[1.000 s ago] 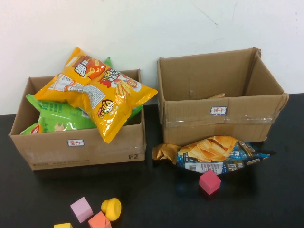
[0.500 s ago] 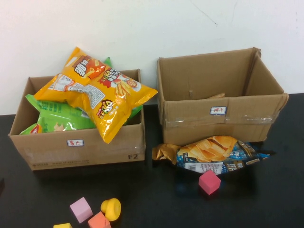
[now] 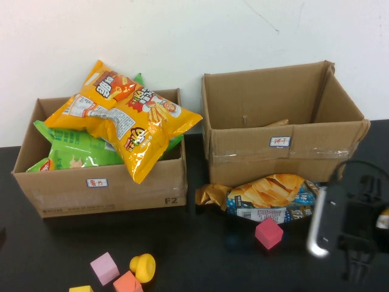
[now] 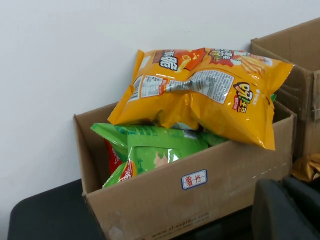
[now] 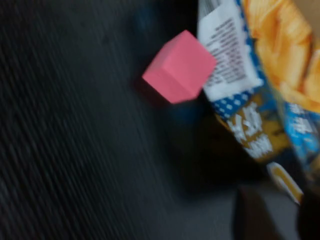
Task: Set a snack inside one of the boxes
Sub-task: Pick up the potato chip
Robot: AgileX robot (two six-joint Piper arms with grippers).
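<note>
A blue and orange chip bag (image 3: 267, 191) lies on the black table in front of the open right box (image 3: 279, 155), which looks nearly empty. The bag also shows in the right wrist view (image 5: 280, 45). My right gripper (image 3: 355, 194) hangs over the bag's right end and hides it; in the right wrist view the gripper (image 5: 287, 220) looks open and empty, blurred. The left box (image 3: 97, 188) holds yellow (image 3: 130, 118) and green (image 3: 79, 152) snack bags. My left gripper (image 4: 287, 210) is held high, facing the left box (image 4: 200, 190), shut and empty.
A pink cube (image 3: 268, 233) lies just in front of the chip bag, left of my right gripper; it also shows in the right wrist view (image 5: 180, 67). A lilac cube (image 3: 104, 267), a yellow piece (image 3: 142, 266) and an orange block (image 3: 126, 283) lie front left.
My right arm has come into the high view from the right and now covers the chip bag's right end. The bags, boxes and blocks have not moved.
</note>
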